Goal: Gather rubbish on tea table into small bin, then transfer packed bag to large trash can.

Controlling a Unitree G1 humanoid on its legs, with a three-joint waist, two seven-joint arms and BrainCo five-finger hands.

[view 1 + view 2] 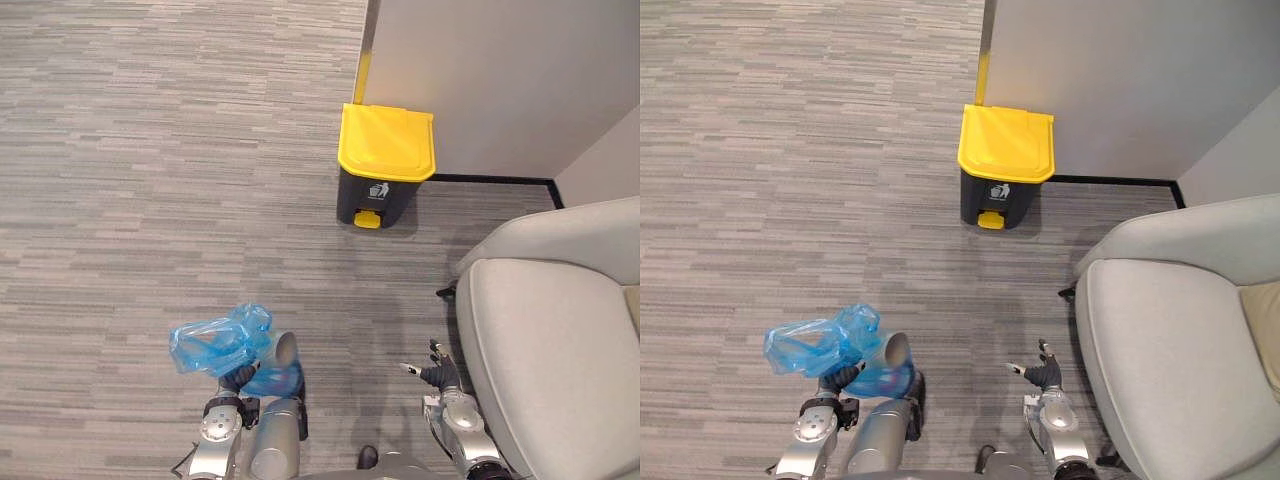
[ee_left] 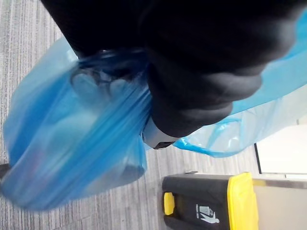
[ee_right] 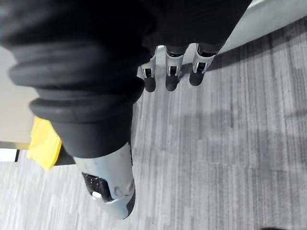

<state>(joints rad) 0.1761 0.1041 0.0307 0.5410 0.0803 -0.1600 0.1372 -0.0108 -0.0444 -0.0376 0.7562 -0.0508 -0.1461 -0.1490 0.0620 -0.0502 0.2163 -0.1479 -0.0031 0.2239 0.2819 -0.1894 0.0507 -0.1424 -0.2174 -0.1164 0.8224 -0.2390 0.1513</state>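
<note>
You are carrying the packed blue bag (image 1: 215, 343) with the left robot hand (image 1: 236, 379) curling round its bunched neck, clear of the floor (image 1: 150, 150) and well apart from the shut large trash can (image 1: 385, 165), while the right robot hand (image 1: 432, 372) is hanging empty and loosely open, likely freeing it for the lid.

Crumpled blue bag (image 1: 222, 343) bunched in left hand (image 1: 236, 378), held above grey carpet (image 1: 150, 150). The dark bin (image 1: 375, 195) with shut yellow lid (image 1: 386, 140) (against the wall (image 1: 500, 70)) stands well apart. The right hand (image 1: 436, 373), fingers loose, is just beside grey armchair (image 1: 555, 350).
</note>
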